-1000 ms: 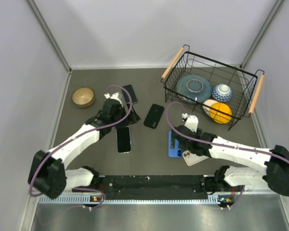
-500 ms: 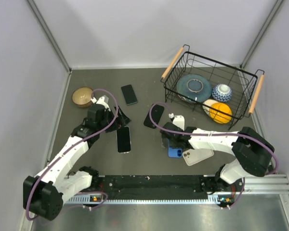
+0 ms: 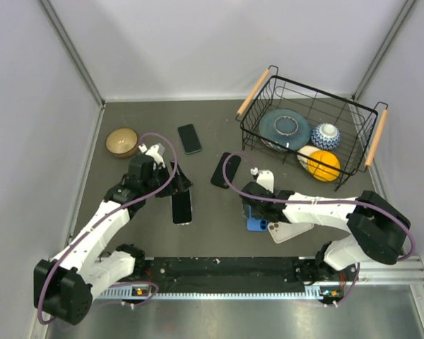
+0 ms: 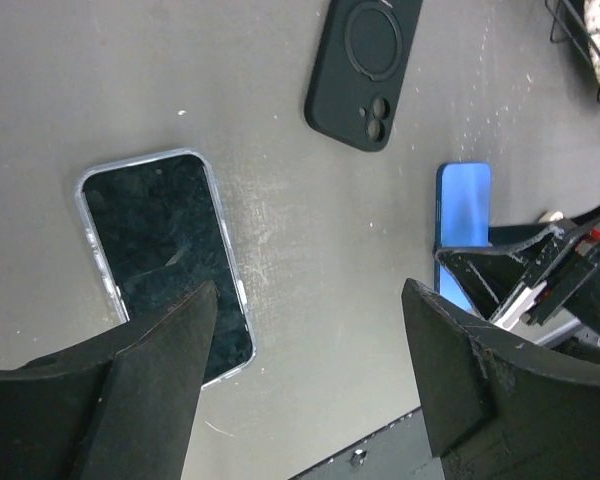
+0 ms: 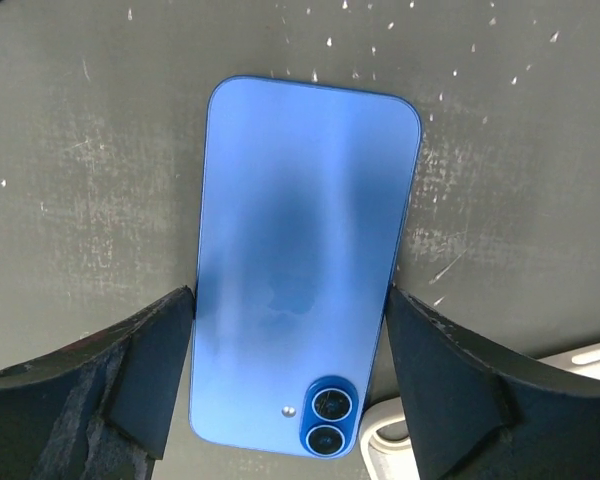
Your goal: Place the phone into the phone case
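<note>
The blue phone lies back up, flat on the table, close to the near edge and a little right of the middle. Its long axis runs roughly from the near edge toward the far edge. The right fingers stand wide astride it, one at each long edge, so their closing line crosses the phone's short width; the lens end is toward the wrist. The fingers sit right at those edges, but I cannot tell whether they already press on it. The right arm is plainly the nearer one and is lined up for the pick. What looks like a white case lies just beside the phone's lens end toward the right edge, seemingly touching that corner. A black case with a ring on its back lies further toward the far edge, apart from both. Which case is meant I cannot judge. The left fingers are spread with nothing between them, above a phone with a clear rim, left of the middle. A dark phone and a wooden bowl lie toward the far-left corner. At the far-right corner a wire basket holds a blue plate, a patterned bowl and an orange bowl.
</note>
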